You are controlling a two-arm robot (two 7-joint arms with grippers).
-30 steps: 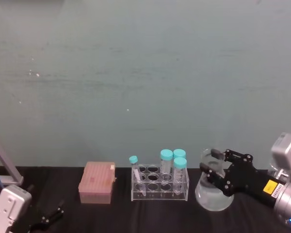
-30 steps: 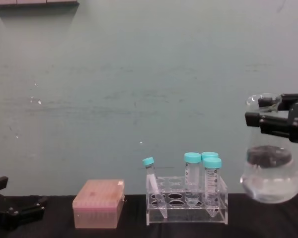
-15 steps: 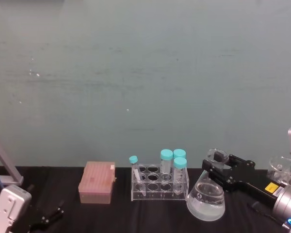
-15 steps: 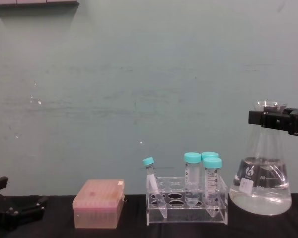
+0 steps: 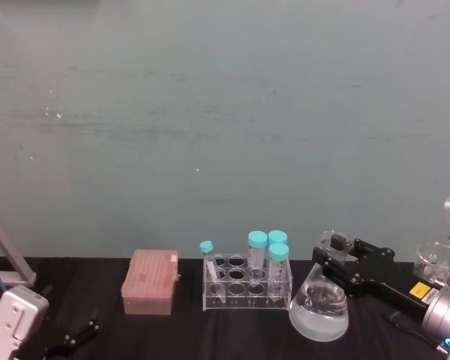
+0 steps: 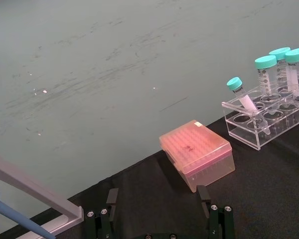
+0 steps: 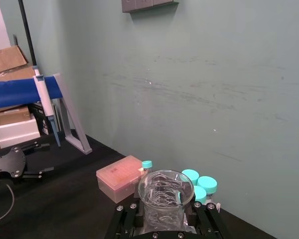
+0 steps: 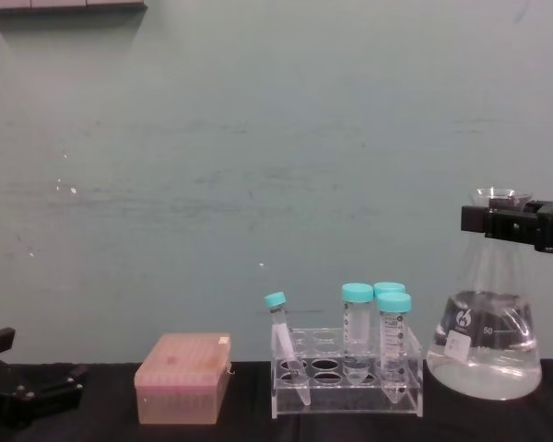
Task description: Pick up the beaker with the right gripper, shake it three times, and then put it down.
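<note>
**Beaker being set down on the counter**

The right end effector (image 5: 336,259) is gripping the beaker (image 8: 484,354) by its neck, just under the rim. The beaker is leaning slightly just right of the rack (image 8: 346,373), its base held a little above the counter (image 5: 172,337). This looks like the put-down step. Once it's down, the jaws need opening gently, without tipping it. The left end effector (image 6: 158,191) is sitting parked, open, far left.

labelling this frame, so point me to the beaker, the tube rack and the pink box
beaker (image 8: 484,345): chest view, wide lower body of the glass
tube rack (image 8: 346,399): chest view, clear front wall
pink box (image 8: 182,385): chest view, front side
</note>
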